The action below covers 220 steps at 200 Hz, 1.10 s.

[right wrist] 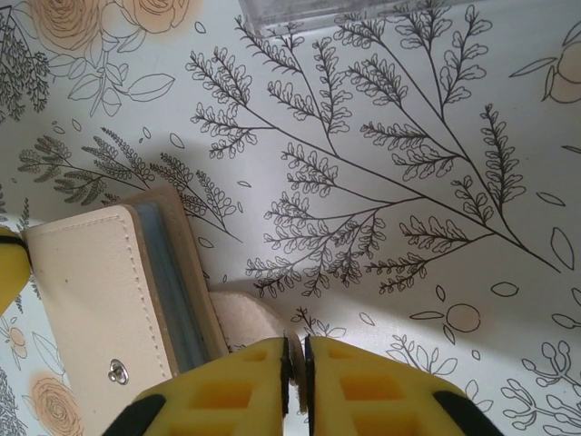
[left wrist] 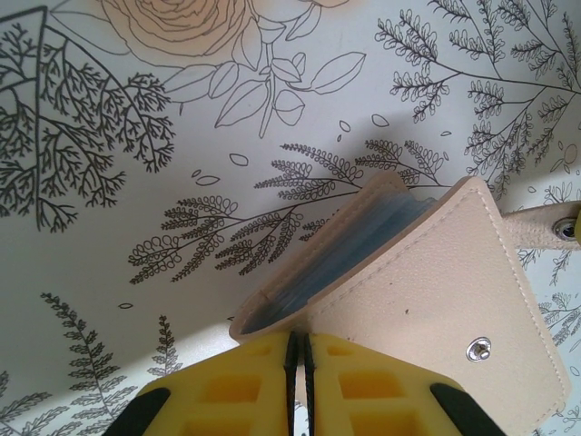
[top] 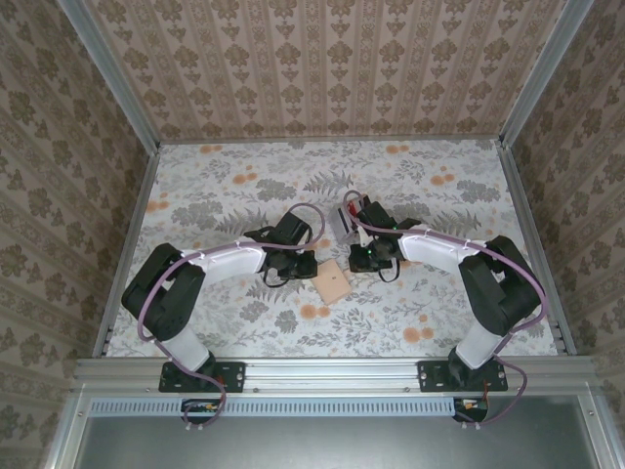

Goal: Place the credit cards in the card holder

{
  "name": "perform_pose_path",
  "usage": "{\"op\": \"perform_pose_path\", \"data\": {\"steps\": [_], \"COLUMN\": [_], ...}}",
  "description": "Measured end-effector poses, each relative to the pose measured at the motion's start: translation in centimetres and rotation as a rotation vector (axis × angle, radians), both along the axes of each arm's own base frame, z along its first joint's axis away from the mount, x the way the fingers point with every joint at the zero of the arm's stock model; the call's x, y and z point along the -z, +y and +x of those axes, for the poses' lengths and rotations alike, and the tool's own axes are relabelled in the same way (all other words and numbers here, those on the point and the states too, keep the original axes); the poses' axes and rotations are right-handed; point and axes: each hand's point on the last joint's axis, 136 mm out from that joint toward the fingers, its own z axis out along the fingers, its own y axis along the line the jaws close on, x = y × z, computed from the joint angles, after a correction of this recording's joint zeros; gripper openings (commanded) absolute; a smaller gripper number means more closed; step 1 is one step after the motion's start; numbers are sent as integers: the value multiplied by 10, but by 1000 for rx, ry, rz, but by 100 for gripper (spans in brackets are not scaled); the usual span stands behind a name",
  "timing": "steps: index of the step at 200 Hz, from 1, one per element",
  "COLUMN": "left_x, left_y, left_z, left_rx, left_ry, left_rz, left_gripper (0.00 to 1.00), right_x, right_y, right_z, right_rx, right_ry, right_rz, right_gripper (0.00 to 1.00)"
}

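Tabletop [top: 225,195] beneath card holder [top: 333,283] (floral print)

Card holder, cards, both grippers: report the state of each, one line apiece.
card holder, on the table, slightly open, strap unsnapped.
left gripper, shut at the holder's edge.
right gripper, shut at the holder's strap.
credit cards, inside the holder.
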Motion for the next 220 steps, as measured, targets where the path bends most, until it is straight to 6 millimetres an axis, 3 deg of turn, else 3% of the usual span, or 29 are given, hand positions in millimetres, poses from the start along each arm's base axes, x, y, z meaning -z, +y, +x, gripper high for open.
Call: {"op": "perform_pose_path", "data": {"steps": [28, 70, 122, 220], "left_x": [0, 0, -4, -13], "left_y": [1, 4, -14, -27], "left_z": [0, 1, 23, 32], "left_rx": [-1, -8, 6, 37], "left_ry": [1, 0, -11, -25], "left_rz": [3, 24, 2, -22], "left_gripper": [14, 15, 15, 16], "right_x": [-1, -16, -39, -40], "right_y": [0, 6, 19, 42], "right_z": [-1, -5, -14, -34], "right_rx": [-1, -8, 24, -20], "right_ry": [-2, -9, -7, 20], "right_rz": [5, 62, 193, 215], "right_gripper": [3, 1, 2, 2]}}
